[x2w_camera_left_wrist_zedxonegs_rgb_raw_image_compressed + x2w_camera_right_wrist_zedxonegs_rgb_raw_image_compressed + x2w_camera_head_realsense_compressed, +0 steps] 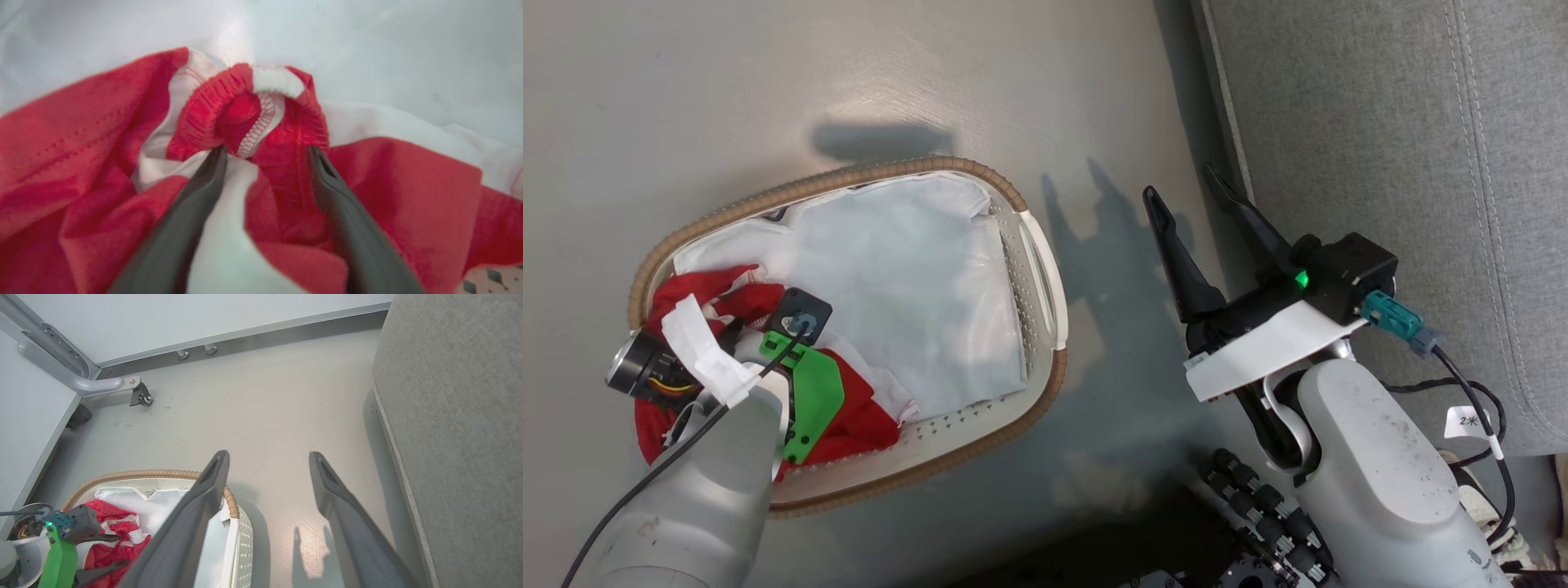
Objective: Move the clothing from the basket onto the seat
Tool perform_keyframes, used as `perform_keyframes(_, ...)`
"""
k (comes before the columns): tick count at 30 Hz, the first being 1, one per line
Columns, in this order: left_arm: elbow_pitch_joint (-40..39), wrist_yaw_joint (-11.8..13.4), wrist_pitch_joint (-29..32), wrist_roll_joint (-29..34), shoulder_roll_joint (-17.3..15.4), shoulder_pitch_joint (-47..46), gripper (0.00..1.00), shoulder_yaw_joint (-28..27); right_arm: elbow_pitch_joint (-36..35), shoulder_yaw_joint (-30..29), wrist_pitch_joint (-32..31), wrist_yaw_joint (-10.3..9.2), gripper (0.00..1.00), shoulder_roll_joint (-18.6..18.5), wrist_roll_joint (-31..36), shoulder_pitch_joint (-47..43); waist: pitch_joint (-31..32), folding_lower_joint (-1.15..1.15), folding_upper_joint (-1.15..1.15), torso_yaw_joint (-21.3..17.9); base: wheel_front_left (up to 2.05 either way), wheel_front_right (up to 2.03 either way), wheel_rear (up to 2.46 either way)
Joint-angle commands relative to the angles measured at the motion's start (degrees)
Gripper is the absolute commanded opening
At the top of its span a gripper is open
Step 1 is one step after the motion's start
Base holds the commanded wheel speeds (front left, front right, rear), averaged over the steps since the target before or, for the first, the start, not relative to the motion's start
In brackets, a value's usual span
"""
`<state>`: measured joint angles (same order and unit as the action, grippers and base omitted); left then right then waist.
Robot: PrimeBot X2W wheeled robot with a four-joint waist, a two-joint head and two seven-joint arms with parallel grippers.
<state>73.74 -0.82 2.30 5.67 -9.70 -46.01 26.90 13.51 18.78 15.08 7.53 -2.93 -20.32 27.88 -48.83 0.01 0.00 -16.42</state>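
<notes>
My left gripper [265,153] stands wide open, fingertips down among the folds of the clothing [854,425], clamping nothing; a gathered red hem lies between them. The clothing lies at the left end of the basket [849,175], largely hidden under my forearm in the head view. My right gripper [1181,184] hangs wide open and empty over the floor [768,82], near the seat [1380,122], which the frame cuts off.

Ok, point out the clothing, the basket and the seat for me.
the clothing [286,171], left wrist view, on the red gathered fabric beside a seam.
the basket [890,167], head view, on its brown woven rim.
the seat [1405,163], head view, on its grey upholstery.
</notes>
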Motion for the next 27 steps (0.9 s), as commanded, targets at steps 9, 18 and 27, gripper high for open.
perform_keyframes(9,0.2,-1.6,0.6,-1.2,-0.9,1.6,0.00,0.3,0.6,0.3,0.1,-0.08,1.00,-0.1,-1.0,1.2,1.8,-0.01,0.00,-1.0,0.00,0.00,0.00)
perform_keyframes(18,0.2,-2.7,-3.4,-4.1,1.0,5.7,0.00,-0.2,2.0,-0.8,0.1,-0.08,1.00,-0.1,-0.1,-0.8,9.4,-0.01,0.00,-0.7,0.00,0.00,0.00)
perform_keyframes(27,0.2,-4.1,-9.0,-7.1,4.7,10.8,0.00,-0.3,4.1,-2.4,0.1,-0.08,1.00,-0.1,1.7,-4.2,20.2,-0.01,0.00,2.2,0.00,0.00,0.00)
